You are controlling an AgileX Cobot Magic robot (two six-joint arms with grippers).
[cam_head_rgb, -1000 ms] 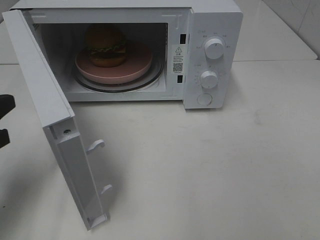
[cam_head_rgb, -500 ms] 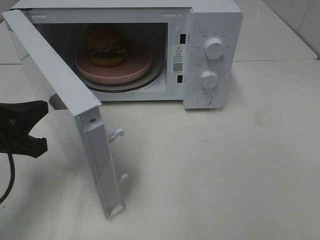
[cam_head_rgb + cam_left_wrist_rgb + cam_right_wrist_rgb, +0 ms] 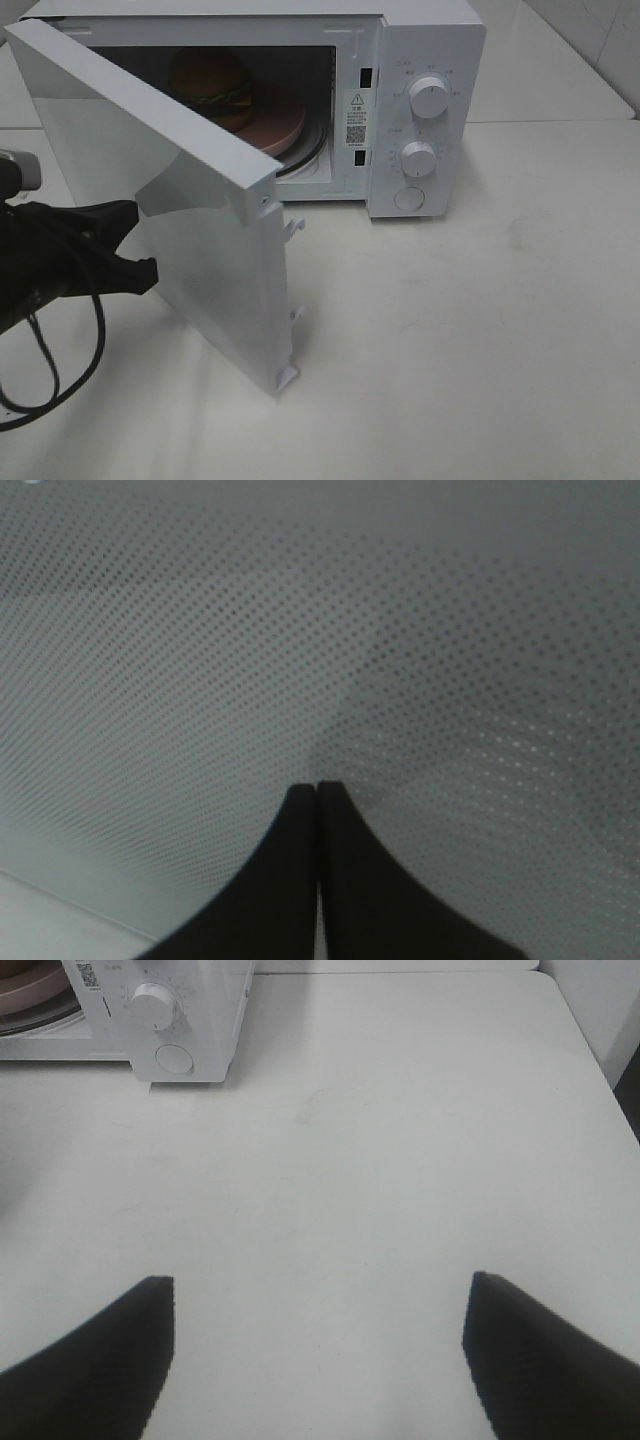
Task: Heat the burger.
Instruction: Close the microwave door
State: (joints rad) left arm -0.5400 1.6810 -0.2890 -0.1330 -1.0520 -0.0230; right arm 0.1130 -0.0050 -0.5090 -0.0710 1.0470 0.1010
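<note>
White microwave oven [image 3: 430, 40] on a white table [image 3: 480, 340]; hinged door [image 3: 150, 150] partway open. Control panel: upper knob [image 3: 428, 97], lower knob [image 3: 418, 158], round button [image 3: 408, 198]. Inside: salmon-pink dish [image 3: 285, 128] on glass turntable [image 3: 310, 155].

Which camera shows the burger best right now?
Exterior high: the burger sits on the pink dish inside the microwave, partly hidden by the door. Left wrist shows only door mesh; right wrist mostly the table, the control panel and the dish's edge.
</note>
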